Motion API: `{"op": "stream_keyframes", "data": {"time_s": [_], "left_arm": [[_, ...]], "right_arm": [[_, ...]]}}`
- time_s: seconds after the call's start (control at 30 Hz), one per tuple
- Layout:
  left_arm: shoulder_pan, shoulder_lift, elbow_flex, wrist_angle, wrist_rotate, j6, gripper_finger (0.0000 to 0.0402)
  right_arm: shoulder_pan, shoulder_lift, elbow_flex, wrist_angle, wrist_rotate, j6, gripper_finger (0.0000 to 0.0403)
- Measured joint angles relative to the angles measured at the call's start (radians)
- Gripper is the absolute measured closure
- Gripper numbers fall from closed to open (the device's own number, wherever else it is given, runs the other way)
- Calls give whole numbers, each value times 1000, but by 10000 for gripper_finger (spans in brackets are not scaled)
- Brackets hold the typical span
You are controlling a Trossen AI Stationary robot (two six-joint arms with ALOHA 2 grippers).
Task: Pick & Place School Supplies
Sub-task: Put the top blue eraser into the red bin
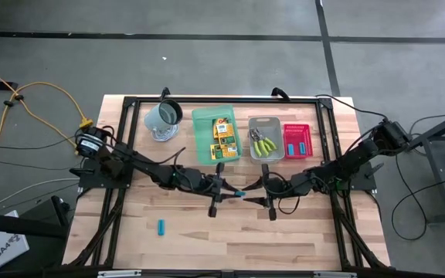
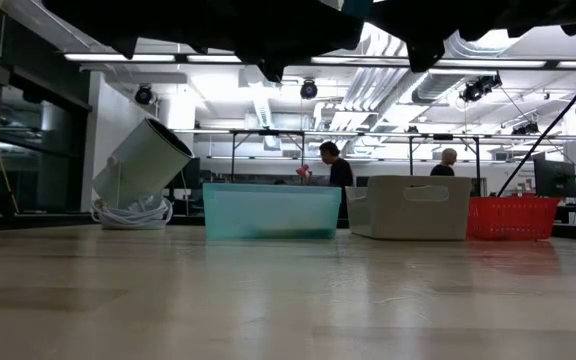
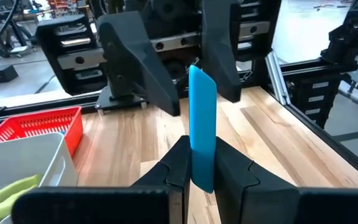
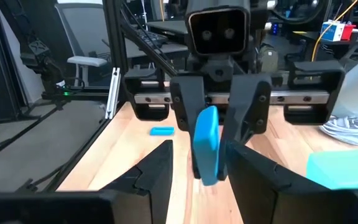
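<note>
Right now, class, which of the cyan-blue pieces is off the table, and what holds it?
The cyan-blue piece clamped upright between the left gripper's fingers; another lies loose on the wooden table, others in the red tray.

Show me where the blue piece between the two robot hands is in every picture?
High view: the blue piece sits mid-table between the left hand and the right hand.
Low view: not in it.
Left wrist view: upright, clamped in the left hand.
Right wrist view: centre, between the right hand's open fingers.
Shared landmark: the red tray.
</note>
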Motion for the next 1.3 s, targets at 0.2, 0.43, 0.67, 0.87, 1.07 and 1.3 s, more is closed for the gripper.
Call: {"op": "stream_keyframes", "data": {"time_s": [0.2,0.43,0.67,0.87,1.07,1.3], "left_arm": [[1,4,0,2,0,1,362],[8,4,0,13,0,1,362],[17,4,0,31,1,1,362],[17,4,0,31,1,2,362],[19,5,0,42,1,5,362],[30,5,0,52,0,5,362]], "right_arm": [[0,0,0,11,0,0,266],[0,0,0,25,0,1,266],[0,0,0,24,12,1,266],[-10,0,0,31,10,1,266],[-35,0,0,43,8,1,266],[-42,0,0,45,1,1,266]]}}
